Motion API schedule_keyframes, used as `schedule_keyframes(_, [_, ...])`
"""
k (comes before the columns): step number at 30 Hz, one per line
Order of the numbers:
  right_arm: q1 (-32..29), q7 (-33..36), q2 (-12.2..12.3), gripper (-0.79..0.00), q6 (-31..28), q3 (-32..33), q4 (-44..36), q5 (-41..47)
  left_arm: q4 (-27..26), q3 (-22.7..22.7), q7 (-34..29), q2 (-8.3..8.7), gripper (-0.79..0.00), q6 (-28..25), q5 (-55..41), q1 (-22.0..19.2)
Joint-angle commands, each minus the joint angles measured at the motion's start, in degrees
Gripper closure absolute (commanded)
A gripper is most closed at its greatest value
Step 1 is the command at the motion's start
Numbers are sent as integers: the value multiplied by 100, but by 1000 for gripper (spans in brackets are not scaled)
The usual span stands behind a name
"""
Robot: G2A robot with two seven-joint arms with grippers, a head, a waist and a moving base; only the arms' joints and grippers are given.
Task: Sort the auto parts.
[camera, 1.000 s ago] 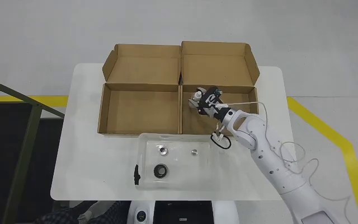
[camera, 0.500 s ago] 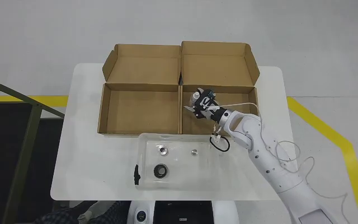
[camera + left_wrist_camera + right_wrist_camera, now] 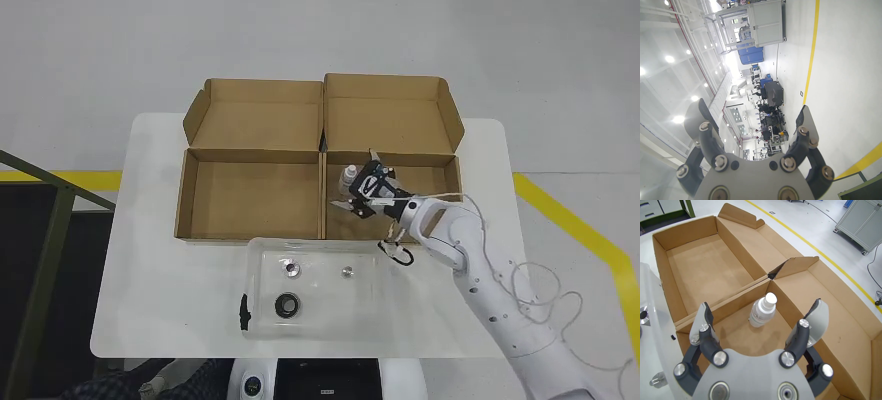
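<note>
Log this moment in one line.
right gripper open over right box | bottle upright inside it, ungripped | left gripper open, empty | black ring in tray

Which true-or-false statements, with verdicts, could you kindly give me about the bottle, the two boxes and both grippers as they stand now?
1. The small clear plastic bottle with a white cap stands upright in the right-hand brown cardboard box. True.
2. The right gripper has its jaws shut on the bottle. False: they are open, and the bottle stands apart from them.
3. The black ring-shaped part lies in the left-hand brown cardboard box. False: it lies in the clear plastic tray.
4. The left gripper has its jaws open. True.
</note>
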Motion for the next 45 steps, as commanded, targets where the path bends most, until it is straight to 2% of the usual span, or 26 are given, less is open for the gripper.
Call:
schedule_keyframes(1, [-131, 190, 37, -785, -147, 160, -282, 212, 0, 0, 0, 0, -785, 0, 0, 0])
schedule_keyframes(6, [-512, 486, 140, -785, -521, 531, -998, 392, 0, 0, 0, 0, -785, 0, 0, 0])
schedule_keyframes(13, [-1206, 825, 302, -785, -1455, 860, -2004, 382, 0, 0, 0, 0, -785, 0, 0, 0])
schedule_keyframes(21, [-1967, 1185, 434, -785, -1890, 1020, -2687, 20, 0, 0, 0, 0, -785, 0, 0, 0])
schedule_keyframes(31, [-2309, 1730, 508, -785, -2121, 721, -2827, -323, 0, 0, 0, 0, -785, 0, 0, 0])
schedule_keyframes(45, [-2215, 1910, 532, -785, -2021, 290, -2597, -712, 0, 0, 0, 0, -785, 0, 0, 0])
